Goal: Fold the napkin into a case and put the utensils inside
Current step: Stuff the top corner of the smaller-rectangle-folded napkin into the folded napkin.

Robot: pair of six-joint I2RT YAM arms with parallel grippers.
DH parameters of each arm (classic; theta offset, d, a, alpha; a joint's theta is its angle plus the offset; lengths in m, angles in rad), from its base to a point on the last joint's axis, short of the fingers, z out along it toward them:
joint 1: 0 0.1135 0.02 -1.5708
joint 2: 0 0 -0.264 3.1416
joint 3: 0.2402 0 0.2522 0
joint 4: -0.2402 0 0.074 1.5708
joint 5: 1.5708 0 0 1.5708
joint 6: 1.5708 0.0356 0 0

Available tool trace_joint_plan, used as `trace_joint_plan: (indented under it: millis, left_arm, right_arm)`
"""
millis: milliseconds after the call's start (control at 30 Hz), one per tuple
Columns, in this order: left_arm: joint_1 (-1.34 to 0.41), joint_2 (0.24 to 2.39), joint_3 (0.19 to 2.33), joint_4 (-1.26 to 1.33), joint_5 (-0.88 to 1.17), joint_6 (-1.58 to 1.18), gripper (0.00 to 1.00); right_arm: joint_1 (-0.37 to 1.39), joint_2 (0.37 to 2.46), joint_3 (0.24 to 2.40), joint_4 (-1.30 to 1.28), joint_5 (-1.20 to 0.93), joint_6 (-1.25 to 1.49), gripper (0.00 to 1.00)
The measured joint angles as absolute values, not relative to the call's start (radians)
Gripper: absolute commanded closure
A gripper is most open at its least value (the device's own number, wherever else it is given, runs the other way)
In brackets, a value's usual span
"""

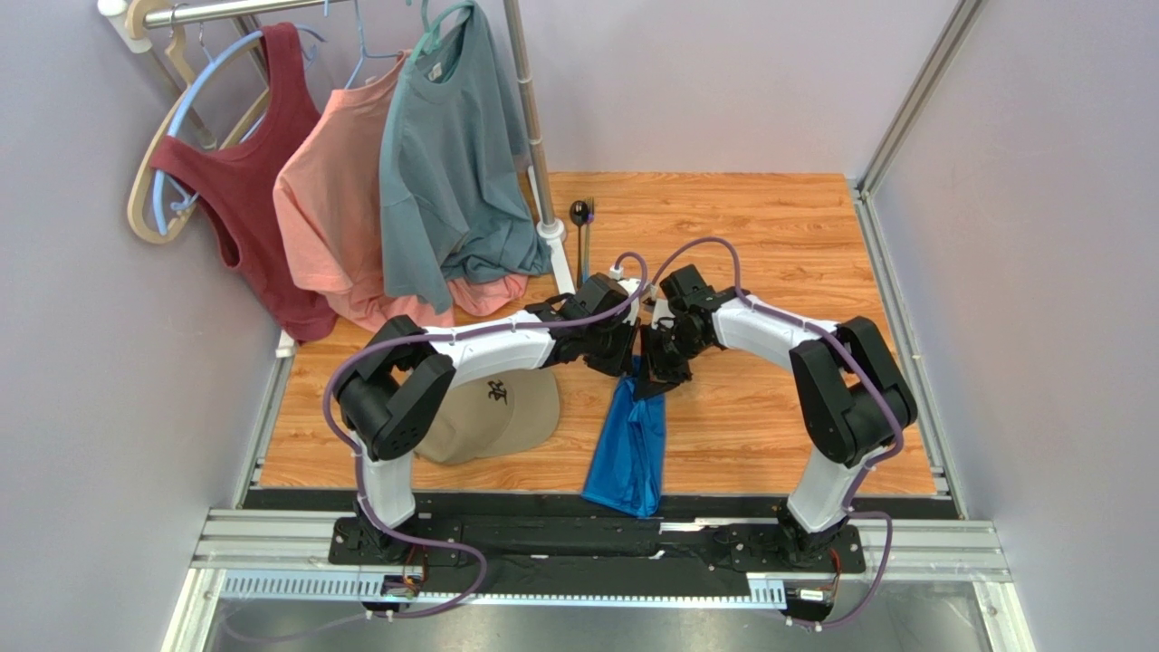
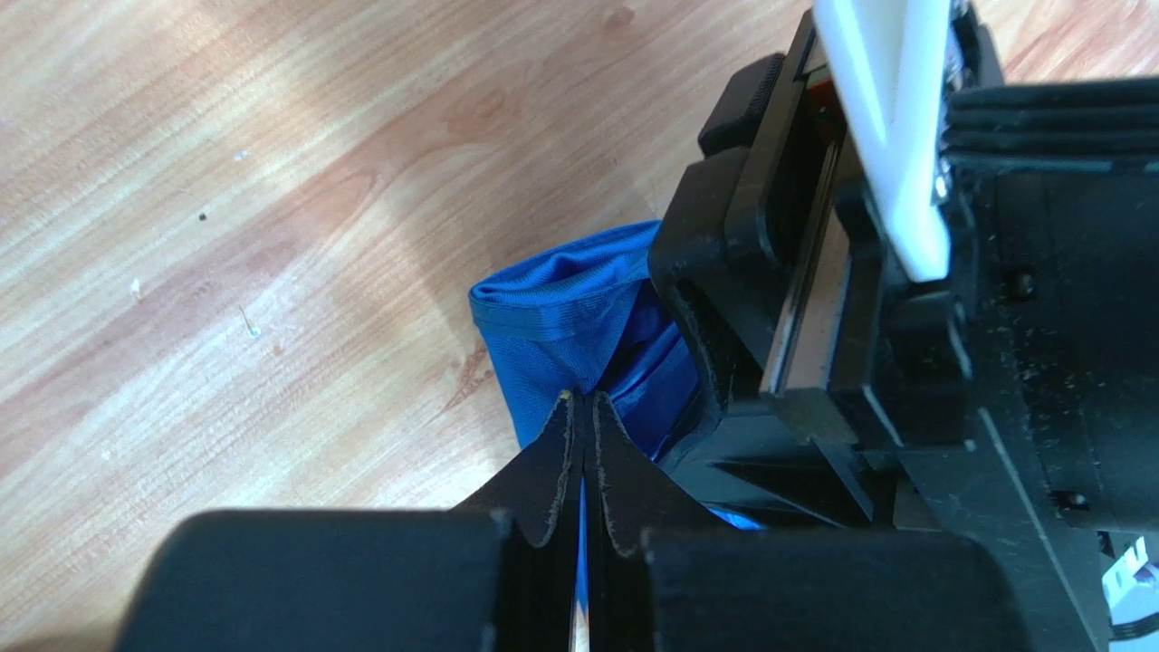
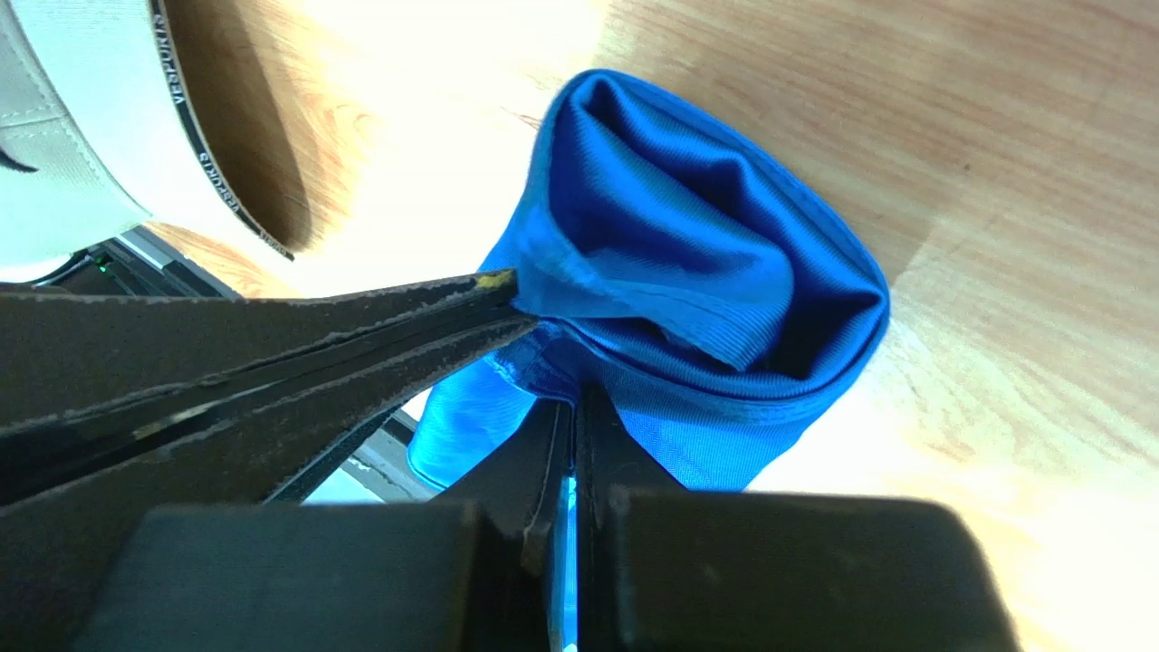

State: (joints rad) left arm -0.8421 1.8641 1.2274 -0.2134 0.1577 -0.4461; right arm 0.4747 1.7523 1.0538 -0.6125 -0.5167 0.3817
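The bright blue napkin (image 1: 629, 448) hangs bunched from both grippers at mid-table, its lower end trailing toward the front edge. My left gripper (image 1: 619, 356) is shut on its top edge, with blue cloth pinched between the pads (image 2: 588, 401). My right gripper (image 1: 663, 360) is shut on the same bunched end (image 3: 574, 401), right beside the left one. In the right wrist view the napkin (image 3: 694, 231) forms an open tube-like fold, and the left fingers (image 3: 408, 319) reach in from the left. A dark spoon (image 1: 582, 218) lies at the back by the rack pole. The fork is beside it.
A tan cap (image 1: 490, 408) lies under the left arm, just left of the napkin; its brim shows in the right wrist view (image 3: 68, 122). A clothes rack with three hung shirts (image 1: 449, 163) stands at the back left, its pole base (image 1: 551, 231) on the table. Walls close in both sides.
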Motion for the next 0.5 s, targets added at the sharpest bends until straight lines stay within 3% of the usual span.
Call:
trace_joint_plan:
  millis: [500]
  left_arm:
    - [-0.842,1.860,1.227,-0.242,0.169,-0.426,1.00]
  right_arm:
    - [0.498,1.791,1.086,-0.668,-0.467,0.435,1.00]
